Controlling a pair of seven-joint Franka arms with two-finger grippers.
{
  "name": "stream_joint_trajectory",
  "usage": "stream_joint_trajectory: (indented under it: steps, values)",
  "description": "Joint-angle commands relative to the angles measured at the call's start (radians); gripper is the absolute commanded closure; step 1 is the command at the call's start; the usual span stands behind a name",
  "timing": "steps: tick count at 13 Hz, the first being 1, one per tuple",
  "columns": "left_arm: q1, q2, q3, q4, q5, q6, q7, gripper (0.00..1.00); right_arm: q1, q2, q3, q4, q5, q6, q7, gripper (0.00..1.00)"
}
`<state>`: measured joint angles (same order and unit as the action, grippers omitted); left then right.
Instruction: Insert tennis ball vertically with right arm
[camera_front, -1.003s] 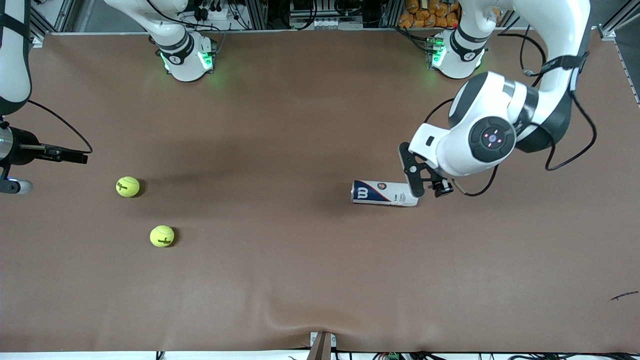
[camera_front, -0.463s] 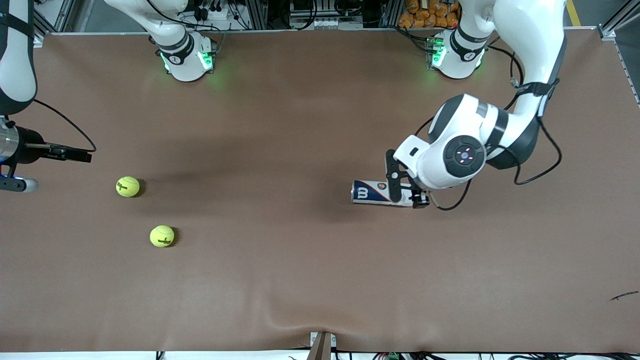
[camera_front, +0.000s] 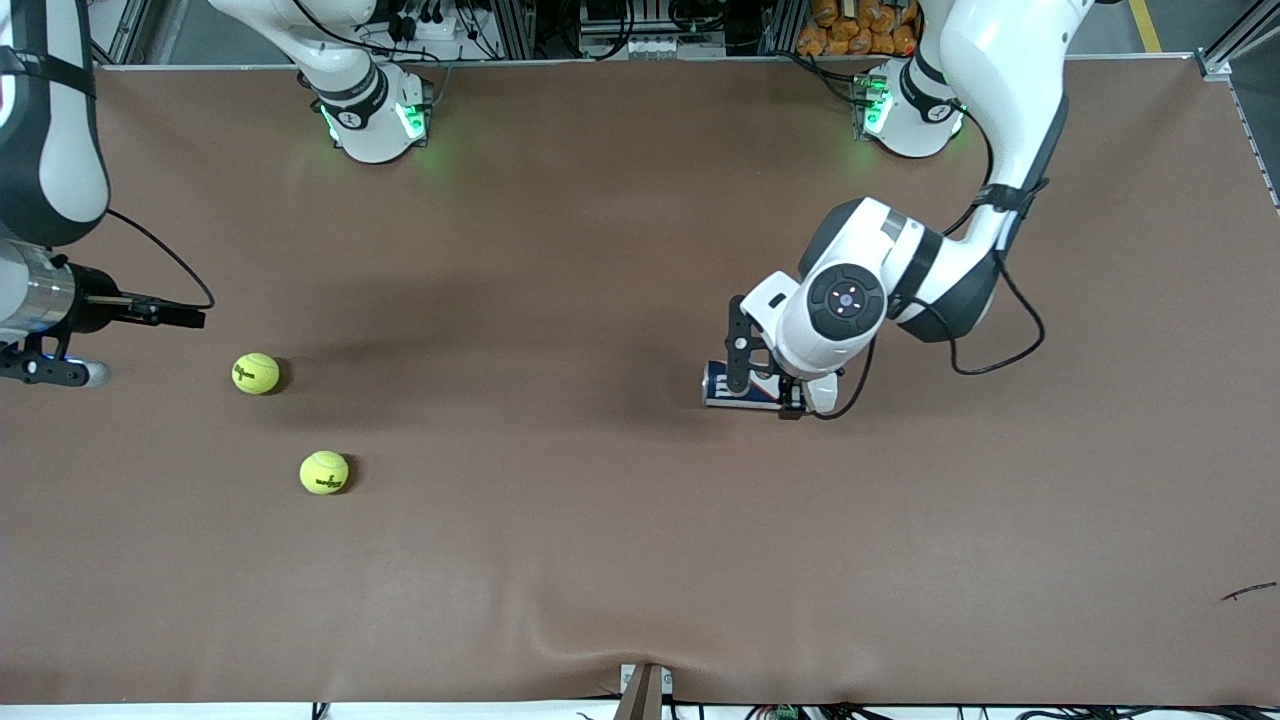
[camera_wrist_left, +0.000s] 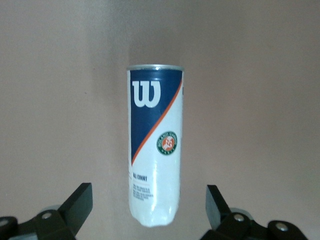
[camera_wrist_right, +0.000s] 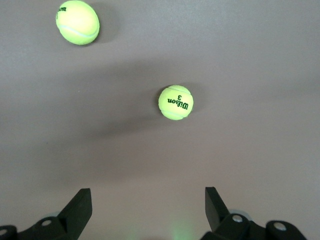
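Observation:
A blue-and-white tennis ball can (camera_front: 722, 385) lies on its side on the brown table (camera_front: 600, 560), its rimmed end toward the right arm's end. My left gripper (camera_front: 765, 385) is over it, open. In the left wrist view the can (camera_wrist_left: 155, 145) lies between the spread fingers of my left gripper (camera_wrist_left: 149, 205), its rounded closed end between them, untouched. Two yellow tennis balls (camera_front: 256, 373) (camera_front: 324, 472) lie at the right arm's end. My right gripper (camera_front: 50, 373) hangs open and empty beside them. The right wrist view shows my right gripper (camera_wrist_right: 148, 202), one ball (camera_wrist_right: 176, 102) ahead of it and the other ball (camera_wrist_right: 77, 22) farther off.
The two arm bases (camera_front: 370, 110) (camera_front: 910, 110) stand along the table's edge farthest from the front camera. A small dark scrap (camera_front: 1248, 592) lies near the left arm's end. A bracket (camera_front: 645, 690) sits at the table's near edge.
My left arm has swung toward the right arm's end, bringing its open gripper from the can's closed end to over the can. My right arm has shifted slightly toward the balls.

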<state>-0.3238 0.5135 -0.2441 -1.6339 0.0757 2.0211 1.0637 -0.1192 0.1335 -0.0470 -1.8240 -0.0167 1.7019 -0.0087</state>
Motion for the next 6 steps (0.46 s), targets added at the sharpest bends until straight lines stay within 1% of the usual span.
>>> stream_joint_trajectory:
  steps: [1, 4, 6]
  values:
    - [0.0, 0.006, 0.003, -0.047, 0.016, 0.08, 0.012, 0.0, -0.022, -0.08, 0.009, -0.145, 0.003, 0.088, -0.004, 0.0]
    - [0.0, 0.028, 0.005, -0.073, 0.026, 0.148, 0.012, 0.0, -0.048, -0.084, 0.009, -0.248, 0.003, 0.214, -0.01, 0.0]
    - [-0.001, 0.036, 0.005, -0.089, 0.05, 0.192, 0.012, 0.0, -0.05, -0.071, 0.007, -0.293, 0.001, 0.306, -0.022, 0.0]
